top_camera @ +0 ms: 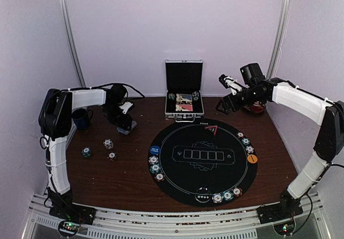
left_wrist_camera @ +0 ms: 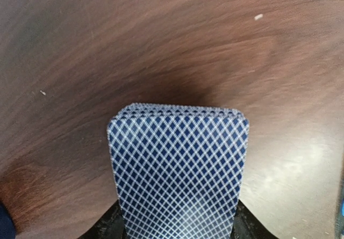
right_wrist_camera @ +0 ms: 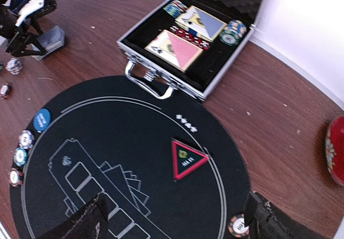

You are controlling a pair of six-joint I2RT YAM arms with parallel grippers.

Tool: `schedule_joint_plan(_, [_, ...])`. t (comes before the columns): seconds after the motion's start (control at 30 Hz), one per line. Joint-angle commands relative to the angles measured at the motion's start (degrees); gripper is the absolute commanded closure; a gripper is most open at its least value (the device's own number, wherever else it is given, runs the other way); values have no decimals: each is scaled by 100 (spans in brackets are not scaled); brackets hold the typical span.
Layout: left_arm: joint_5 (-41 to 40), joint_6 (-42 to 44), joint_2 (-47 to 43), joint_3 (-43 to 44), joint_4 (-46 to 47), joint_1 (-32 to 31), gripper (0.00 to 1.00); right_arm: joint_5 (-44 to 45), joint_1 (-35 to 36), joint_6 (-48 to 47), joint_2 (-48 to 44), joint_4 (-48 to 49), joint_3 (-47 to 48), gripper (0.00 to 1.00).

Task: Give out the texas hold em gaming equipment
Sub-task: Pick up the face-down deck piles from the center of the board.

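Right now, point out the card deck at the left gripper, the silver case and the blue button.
card deck [left_wrist_camera: 177, 169], left wrist view, middle of the top card's patterned back.
silver case [top_camera: 184, 78], top view, foam lining of the raised lid.
blue button [top_camera: 154, 150], top view, centre of its face.

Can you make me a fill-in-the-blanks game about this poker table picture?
The left gripper holds a deck of cards with a ____ patterned back.
The lid of the silver case is ____.
The orange button lies on the round ____ mat.
Answers: blue, open, black.
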Motion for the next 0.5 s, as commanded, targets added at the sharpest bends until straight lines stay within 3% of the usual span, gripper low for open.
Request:
schedule_joint_plan(0.0, [227,88,-563,29,-3,-149,43,-1031,200,464,397,-35,377,11])
schedule_joint_plan(0.27, [287,108,-954,35,-45,-577,42,-2400,224,1194,1338,418,1001,11])
schedule_joint_plan(0.47, [396,58,-1131,104,-45,-993,42,-3119,247,2271,1763,1550,862,13])
